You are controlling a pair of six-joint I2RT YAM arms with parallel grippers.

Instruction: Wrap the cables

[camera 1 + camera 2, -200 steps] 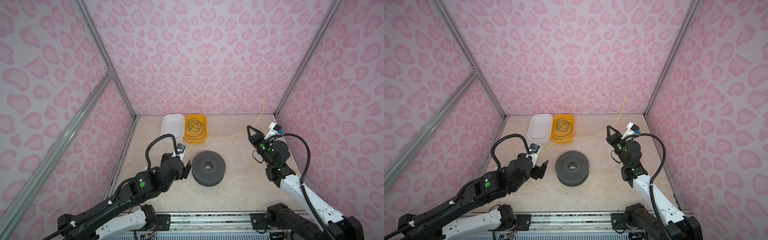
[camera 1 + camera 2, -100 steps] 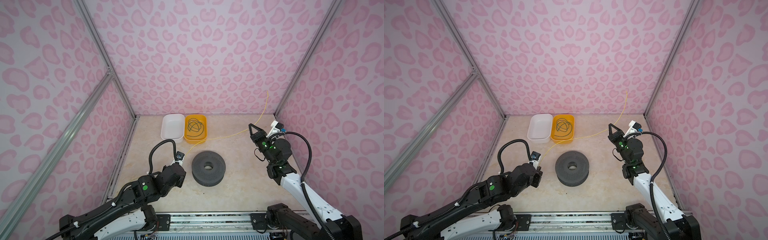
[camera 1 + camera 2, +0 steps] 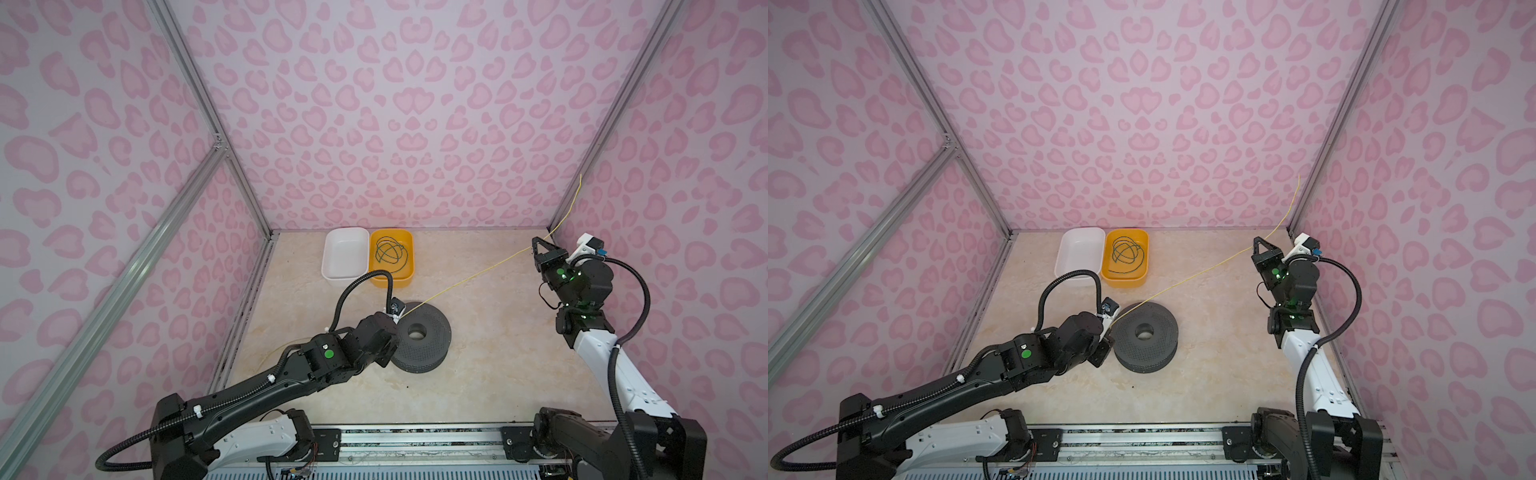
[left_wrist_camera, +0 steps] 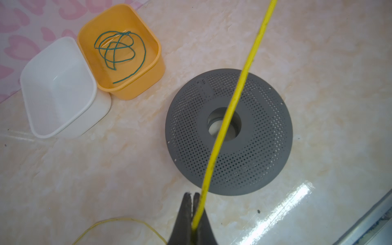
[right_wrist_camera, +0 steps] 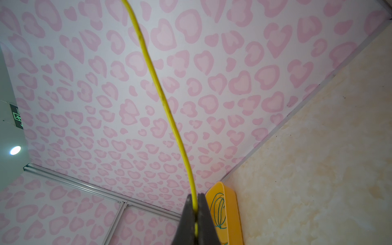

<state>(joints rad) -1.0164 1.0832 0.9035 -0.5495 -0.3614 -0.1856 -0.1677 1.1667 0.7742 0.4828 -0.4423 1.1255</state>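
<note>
Yellow cable [image 3: 465, 282] is running as a straight span above the beige marbled tabletop [image 3: 498, 365], from the left gripper [image 4: 192, 196] beside the perforated grey spool [image 3: 428, 345] to the right gripper [image 5: 195, 197] near the far right corner. Both pairs of jaws are pinching it tightly. Its free end is rising along the pink heart-patterned wall [image 3: 395, 124]. Green cable [image 3: 390, 254] is lying coiled inside the orange bin [image 3: 405, 279], which is sitting against the white bin [image 3: 332, 272] at the far edge.
</note>
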